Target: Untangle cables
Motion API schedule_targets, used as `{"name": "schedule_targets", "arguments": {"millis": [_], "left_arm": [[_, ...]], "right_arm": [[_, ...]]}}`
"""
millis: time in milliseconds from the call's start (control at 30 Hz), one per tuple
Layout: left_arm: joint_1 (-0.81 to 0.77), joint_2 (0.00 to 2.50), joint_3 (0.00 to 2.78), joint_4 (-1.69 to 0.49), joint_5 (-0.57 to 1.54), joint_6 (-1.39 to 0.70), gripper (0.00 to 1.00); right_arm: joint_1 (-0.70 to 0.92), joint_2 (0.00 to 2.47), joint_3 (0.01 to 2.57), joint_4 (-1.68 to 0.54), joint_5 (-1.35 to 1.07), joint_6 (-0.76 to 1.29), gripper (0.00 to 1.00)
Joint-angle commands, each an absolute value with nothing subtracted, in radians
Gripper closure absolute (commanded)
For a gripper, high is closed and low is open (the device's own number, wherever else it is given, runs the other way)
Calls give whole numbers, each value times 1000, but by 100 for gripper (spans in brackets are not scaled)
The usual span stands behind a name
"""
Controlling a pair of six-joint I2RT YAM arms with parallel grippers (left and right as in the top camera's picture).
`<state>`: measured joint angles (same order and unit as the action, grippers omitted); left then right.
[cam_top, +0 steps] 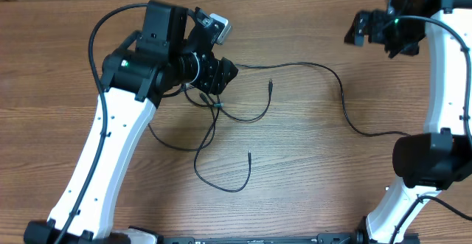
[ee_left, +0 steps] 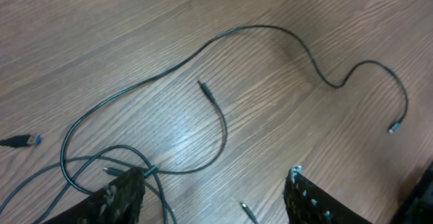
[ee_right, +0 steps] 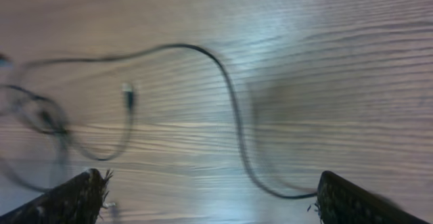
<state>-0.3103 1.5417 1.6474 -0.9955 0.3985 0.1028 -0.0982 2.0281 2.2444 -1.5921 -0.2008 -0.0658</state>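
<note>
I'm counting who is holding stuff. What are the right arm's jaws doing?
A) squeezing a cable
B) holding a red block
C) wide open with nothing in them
C: in the right wrist view the right jaws stand far apart and empty, while the cable lies loose on the table.

1. This is a robotics lab or test bench.
2. Two robot arms stand at the near edge of a plain wood-grain tabletop (cam_top: 310, 23). The left arm (cam_top: 110, 148) and the right arm (cam_top: 446, 67) both have white shells and black joints.
3. A small green light (cam_top: 124, 62) glows on a joint of the right arm, as on powered equipment.
4. Thick black wiring (cam_top: 94, 37) loops in the open beside the left arm, not tucked inside a casing.
5. Thin black cables (cam_top: 343, 100) lie in loose strands on the wood between the two arms.
</note>
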Motion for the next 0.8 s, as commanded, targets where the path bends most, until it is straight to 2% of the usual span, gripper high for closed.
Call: {"name": "schedule_targets", "arguments": {"millis": [0,333,367,400,467,533,600,733,767], "left_arm": [[-329,1478,1653,-990,415,74,32],[-330,1449,1654,-991,408,74,30],[-330,1449,1653,-990,409,73,30],[-330,1449,1653,-990,409,73,30],[-330,1449,1653,-990,409,74,30],[-330,1449,1653,-990,409,73,30],[-330,1449,1654,-991,409,73,30],[-330,1449,1653,-990,409,73,31],[-330,1449,1653,-991,409,74,31]], "right_arm": [[-94,2013,2087,-1528,-128,-205,2],[-69,2013,1689,-1258,-211,-312,3],[-64,2013,1666,-1235,-214,-312,11],[-58,2013,1647,-1217,-222,-312,24],[-48,2013,1621,-1196,-234,-312,36],[-39,2013,1592,-1173,-234,-312,41],[-30,2013,1563,-1154,-235,-311,55],[-21,2013,1528,-1131,-238,-307,56],[-22,2013,1526,-1127,-238,-303,71]]}}
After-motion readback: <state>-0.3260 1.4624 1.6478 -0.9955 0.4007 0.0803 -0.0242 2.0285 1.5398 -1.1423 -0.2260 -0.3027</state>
